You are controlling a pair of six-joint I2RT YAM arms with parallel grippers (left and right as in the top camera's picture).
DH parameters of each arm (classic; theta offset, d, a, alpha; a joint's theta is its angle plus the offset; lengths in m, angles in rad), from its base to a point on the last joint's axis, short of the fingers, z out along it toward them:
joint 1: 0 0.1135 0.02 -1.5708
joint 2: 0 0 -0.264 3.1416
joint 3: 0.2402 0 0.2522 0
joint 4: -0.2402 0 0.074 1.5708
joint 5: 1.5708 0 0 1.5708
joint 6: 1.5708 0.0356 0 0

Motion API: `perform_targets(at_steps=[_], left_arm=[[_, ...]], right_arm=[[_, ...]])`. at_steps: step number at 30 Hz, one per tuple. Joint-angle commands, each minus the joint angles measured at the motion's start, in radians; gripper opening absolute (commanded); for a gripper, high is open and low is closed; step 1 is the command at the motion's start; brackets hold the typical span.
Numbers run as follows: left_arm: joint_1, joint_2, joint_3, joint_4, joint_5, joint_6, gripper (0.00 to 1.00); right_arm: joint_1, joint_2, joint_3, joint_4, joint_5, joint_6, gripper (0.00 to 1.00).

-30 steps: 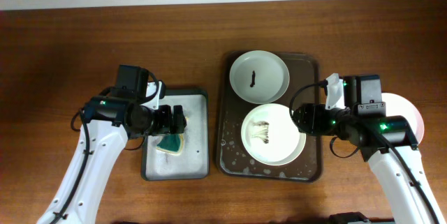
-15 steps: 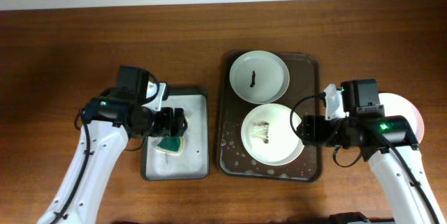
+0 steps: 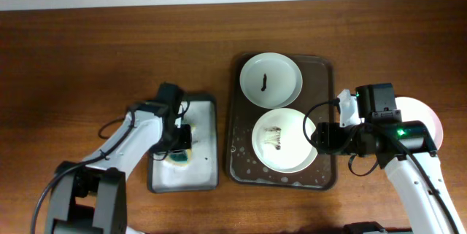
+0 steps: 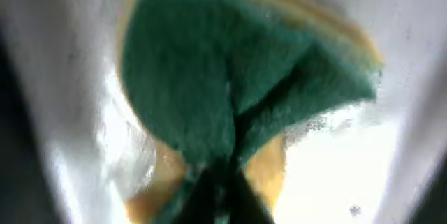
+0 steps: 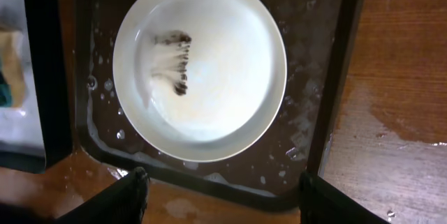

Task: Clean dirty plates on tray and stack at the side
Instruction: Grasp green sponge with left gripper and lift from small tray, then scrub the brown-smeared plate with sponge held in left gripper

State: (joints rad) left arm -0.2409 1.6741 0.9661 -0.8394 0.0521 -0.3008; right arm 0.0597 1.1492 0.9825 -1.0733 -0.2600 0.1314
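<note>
Overhead view: bright, even top lighting; sharp focus; soft, short shadows. Left wrist view: heavy blur; the sponge (image 4: 209, 105) is out of focus, with white glare at lower right. Right wrist view: sharp; wet glints on the brown tray (image 5: 311, 15); the plate (image 5: 223, 63) reads bright.

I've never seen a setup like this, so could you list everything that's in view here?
Smeared plates: two, white, on the brown tray.
Other plate: one, white, on the table right of the brown tray, partly hidden.
Brown tray: one, dark brown, wet, centre of the table.
Grey tray: one, grey, left of the brown tray.
Sponge: one, green and yellow, in the grey tray.
Table: one, brown wood.
Left arm: one, white and black, jaws at the sponge.
Right arm: one, white and black, jaws open at the brown tray's right edge.
</note>
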Motion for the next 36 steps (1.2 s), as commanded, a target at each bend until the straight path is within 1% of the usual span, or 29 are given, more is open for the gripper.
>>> perform_targets(at_steps=[1,2,3,5,7,9,10,11,12,14,15,16,17,18,19,20,21,22,23,24,25,26,27,28,29,30,32,34,36], left_arm=[[0.003,-0.037,0.159,-0.114,0.002,0.018,0.57],[0.003,-0.039,0.173,-0.113,-0.005,0.033,0.65],[0.003,-0.037,0.171,-0.102,-0.047,0.033,0.65],[0.003,-0.034,0.134,-0.066,-0.113,0.032,0.64],[0.003,-0.021,0.053,0.019,-0.111,0.032,0.58],[0.003,0.013,-0.064,0.172,-0.085,0.013,0.54],[0.003,0.024,-0.098,0.217,-0.058,0.013,0.39],[0.003,0.026,-0.096,0.219,-0.048,0.013,0.03],[0.003,0.023,-0.081,0.214,-0.048,0.013,0.0],[0.003,0.02,-0.017,0.166,-0.048,0.013,0.0],[0.003,0.019,0.045,0.115,-0.048,0.014,0.22],[0.003,0.019,0.114,0.051,-0.048,0.014,0.49],[0.003,0.019,0.159,0.005,-0.048,0.014,0.71],[0.003,0.019,0.198,-0.048,-0.048,0.014,0.82],[0.003,0.019,0.208,-0.075,-0.048,0.014,0.88],[0.003,0.019,0.207,-0.097,-0.048,0.014,0.88],[0.003,0.021,0.203,-0.114,-0.048,0.014,0.84],[0.003,0.021,0.196,-0.125,-0.048,0.014,0.62],[-0.001,0.021,0.177,-0.126,-0.048,0.014,0.47],[-0.003,0.021,0.152,-0.107,-0.048,0.014,0.37],[-0.006,0.021,0.127,-0.081,-0.048,0.014,0.33],[-0.014,0.021,0.074,-0.022,-0.048,0.014,0.31],[-0.022,0.021,0.036,0.023,-0.048,0.014,0.31],[-0.034,0.022,-0.03,0.109,-0.048,0.014,0.34],[-0.042,0.022,-0.07,0.164,-0.047,0.014,0.35],[-0.051,0.022,-0.104,0.208,-0.048,0.014,0.26],[-0.052,0.022,-0.112,0.214,-0.048,0.014,0.0],[-0.051,0.019,-0.071,0.168,-0.048,0.014,0.0],[-0.051,0.009,0.016,0.071,-0.048,0.014,0.0]], right_arm=[[0.006,0.003,0.006,-0.007,0.009,-0.003,0.69],[0.006,0.003,0.006,-0.01,0.009,-0.003,0.69],[0.006,0.003,0.006,-0.013,0.01,-0.003,0.69],[0.006,0.003,0.006,-0.013,0.01,-0.003,0.69],[0.006,0.003,0.006,-0.013,0.009,-0.003,0.69],[0.006,0.003,0.006,-0.012,0.009,-0.003,0.69],[0.006,0.003,0.006,-0.013,0.009,-0.003,0.68],[0.006,0.003,0.006,-0.013,0.009,-0.003,0.69],[0.006,0.003,0.006,-0.013,0.009,-0.003,0.69],[0.006,0.003,0.006,-0.013,0.009,-0.003,0.68],[0.006,0.003,0.006,-0.013,0.009,-0.003,0.68],[0.006,0.003,0.006,-0.013,0.009,-0.003,0.68],[0.006,0.003,0.006,-0.013,0.009,-0.003,0.68],[0.006,0.003,0.006,-0.013,0.009,-0.003,0.68],[0.006,0.003,0.006,-0.013,0.009,-0.003,0.68],[0.006,0.003,0.006,-0.013,0.009,-0.003,0.68],[0.006,0.003,0.006,-0.013,0.009,-0.003,0.68],[0.006,0.003,0.006,-0.013,0.009,-0.003,0.68],[0.006,0.003,0.006,-0.013,0.009,-0.003,0.68],[0.006,0.003,0.006,-0.013,0.01,-0.003,0.68],[0.006,0.003,0.006,-0.013,0.009,-0.003,0.68],[0.006,0.003,0.006,-0.013,0.009,-0.003,0.68],[0.006,0.003,0.006,-0.013,0.009,-0.003,0.68],[0.006,0.003,0.006,-0.013,0.009,-0.003,0.68],[0.006,0.003,0.006,-0.013,0.009,-0.003,0.68],[0.006,0.003,0.006,-0.013,0.009,-0.003,0.68],[0.006,0.003,0.006,-0.013,0.009,-0.003,0.68],[0.006,0.003,0.006,-0.013,0.009,-0.003,0.68],[0.006,0.003,0.006,-0.012,0.01,-0.004,0.66]])
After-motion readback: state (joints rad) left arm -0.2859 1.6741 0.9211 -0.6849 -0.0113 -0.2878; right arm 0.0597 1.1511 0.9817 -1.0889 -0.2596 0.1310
